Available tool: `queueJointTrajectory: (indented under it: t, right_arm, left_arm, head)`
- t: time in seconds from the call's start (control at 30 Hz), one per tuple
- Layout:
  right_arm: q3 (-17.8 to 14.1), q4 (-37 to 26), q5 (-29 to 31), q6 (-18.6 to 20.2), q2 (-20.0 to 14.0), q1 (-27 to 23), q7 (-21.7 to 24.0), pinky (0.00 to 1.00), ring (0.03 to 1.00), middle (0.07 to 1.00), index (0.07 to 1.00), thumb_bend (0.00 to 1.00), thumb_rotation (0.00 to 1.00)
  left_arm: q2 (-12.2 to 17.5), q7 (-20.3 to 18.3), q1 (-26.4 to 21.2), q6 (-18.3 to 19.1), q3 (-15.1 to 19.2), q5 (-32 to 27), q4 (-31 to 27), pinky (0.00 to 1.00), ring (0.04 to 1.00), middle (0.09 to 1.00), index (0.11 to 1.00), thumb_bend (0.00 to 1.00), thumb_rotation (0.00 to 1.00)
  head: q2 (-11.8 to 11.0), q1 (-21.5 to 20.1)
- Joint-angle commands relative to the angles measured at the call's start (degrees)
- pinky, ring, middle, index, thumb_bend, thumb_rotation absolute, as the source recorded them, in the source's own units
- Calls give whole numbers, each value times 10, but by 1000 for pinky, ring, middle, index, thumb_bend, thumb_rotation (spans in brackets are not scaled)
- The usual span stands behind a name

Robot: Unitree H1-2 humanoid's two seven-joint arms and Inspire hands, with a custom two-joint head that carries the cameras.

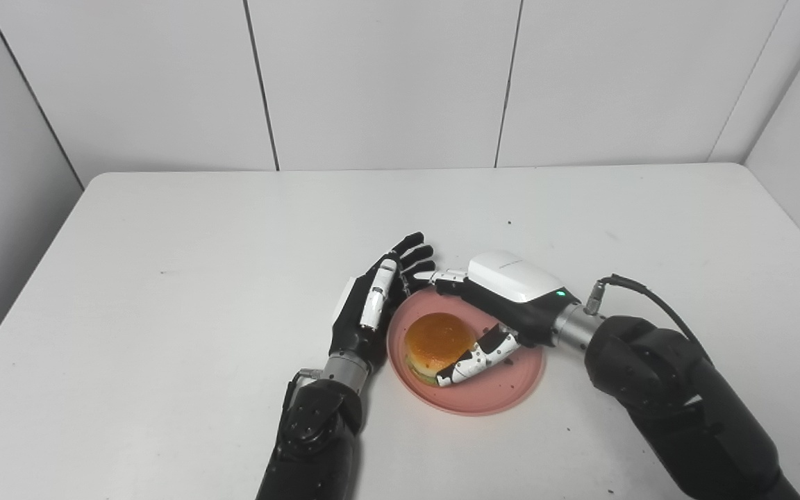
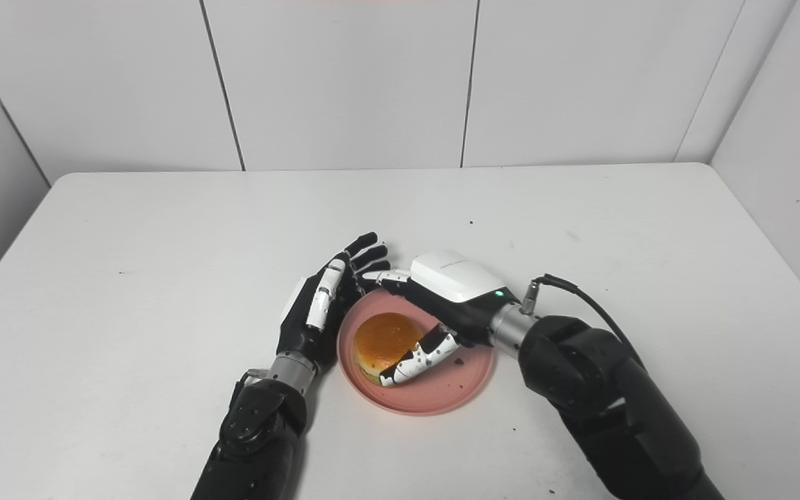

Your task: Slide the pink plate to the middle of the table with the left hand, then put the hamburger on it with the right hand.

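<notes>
**Pink plate in place, burger being set down**

Black-and-white fingers of the right hand (image 1: 494, 316) reach past the hamburger's far side, with the thumb lying along the bun's near edge and the white back of the hand arched over the far right of the plate. The grip looks open, with only the thumb at the bun, though from where I stand I cannot tell how firmly it presses. The hamburger sits on the pink plate (image 1: 504, 389), left of the plate's centre, bun dome upward.

To finish this step well, I'd judge the hand should ease its thumb away gently and sideways first, then lift straight up, so the bun isn't dragged toward the rim or tipped. The thumb under the near edge is the risk: pulled away fast, it could roll the burger.

Left of the plate, the left hand (image 1: 379, 305) stands on edge with its fingers apart and stretched away toward the far side, holding nothing. Its palm faces the plate's left rim, touching it or just beside it; I cannot say which. Kept there, it would brace the plate against sliding.

A round hamburger has no real long axis across the tabletop (image 1: 164, 292); its short axis runs upright, top bun facing up. The plate lies flat near the middle of the tabletop, somewhat toward the near edge, with a few dark crumbs on its right part.
</notes>
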Motion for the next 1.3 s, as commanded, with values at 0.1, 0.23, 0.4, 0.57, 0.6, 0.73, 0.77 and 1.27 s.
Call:
queueJointTrajectory:
  t: [0.1,0.23,0.4,0.57,0.6,0.73,0.77,1.27]
  right_arm:
    - [-24,-29,20,32,-7,-15,8,722,847,898,914,791,485]
    - [-28,-31,23,30,-11,-13,8,717,858,908,923,789,505]
    - [-40,-39,37,29,-16,-6,1,759,875,910,914,783,504]
    - [-84,-55,69,36,0,26,-37,737,850,899,897,771,470]
    - [-94,-54,75,30,5,35,-52,730,845,900,898,765,475]
    - [-137,-56,87,28,44,75,-129,731,860,919,919,693,552]
    - [-145,-55,89,28,54,81,-145,733,862,921,921,689,560]
    - [-203,58,236,-24,137,127,-258,935,982,1000,1000,589,969]
  left_arm:
    - [0,1,8,8,2,0,-10,808,837,827,802,204,988]
    - [1,2,12,18,3,0,-18,842,853,835,807,222,984]
    - [1,11,18,32,2,8,-35,847,847,833,801,240,950]
    - [5,14,26,20,5,12,-44,841,861,844,810,259,976]
    - [4,18,27,14,6,14,-45,845,863,847,817,260,974]
    - [1,34,39,-14,9,25,-64,949,941,929,917,237,999]
    - [3,35,42,-17,8,27,-69,956,945,934,922,236,999]
    - [25,27,48,-44,9,27,-72,1000,1000,1000,1000,321,1000]
  head:
    - [1,-1]
    - [2,-2]
    - [1,1]
    - [1,6]
    - [1,7]
    - [0,10]
    - [-2,12]
    - [-6,6]
